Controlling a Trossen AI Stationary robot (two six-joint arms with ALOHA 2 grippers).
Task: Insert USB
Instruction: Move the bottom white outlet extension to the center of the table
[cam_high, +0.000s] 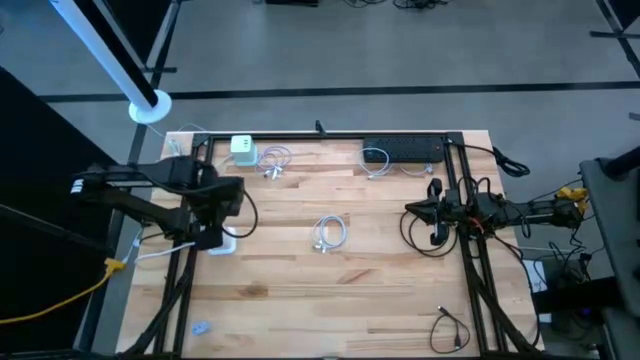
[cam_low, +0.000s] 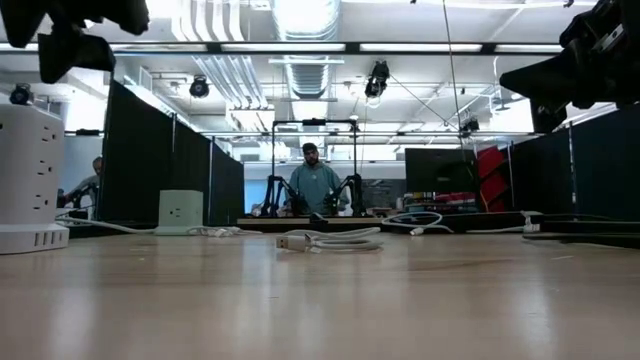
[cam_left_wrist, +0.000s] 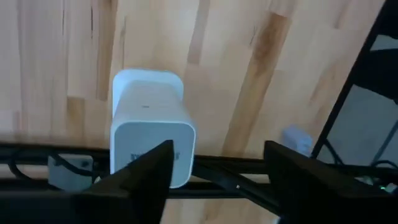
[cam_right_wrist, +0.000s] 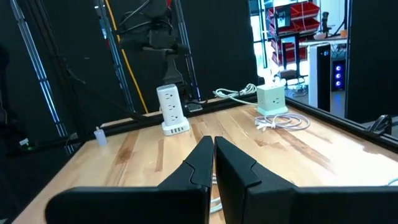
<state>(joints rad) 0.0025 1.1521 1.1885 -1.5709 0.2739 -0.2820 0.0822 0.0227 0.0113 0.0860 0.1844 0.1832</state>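
1. Currently your left gripper hangs directly above the white power tower at the left edge of the table. Its fingers stand apart with nothing between them; the tower's top shows in the gap.
2. Your right gripper waits at the right side of the table, raised, fingers pressed together and empty.
3. Note that the loose white USB cable lies coiled near the table's middle, well apart from both grippers. In the low view its plug end points toward the tower side.
4. More cables: one white cable beside the pale green charger cube at the back edge, and one by the black power strip at the back right.
5. The right wrist view shows the tower's USB sockets in its base, facing the table's middle.
6. Judgement: no cable is in hand, so the step is still the approach or pick-up; insertion is not yet begun.
7. Next move calls for you to take the coiled cable close behind its plug, line the plug up level with a base socket, and press straight in. The tower may slide, so steady it.
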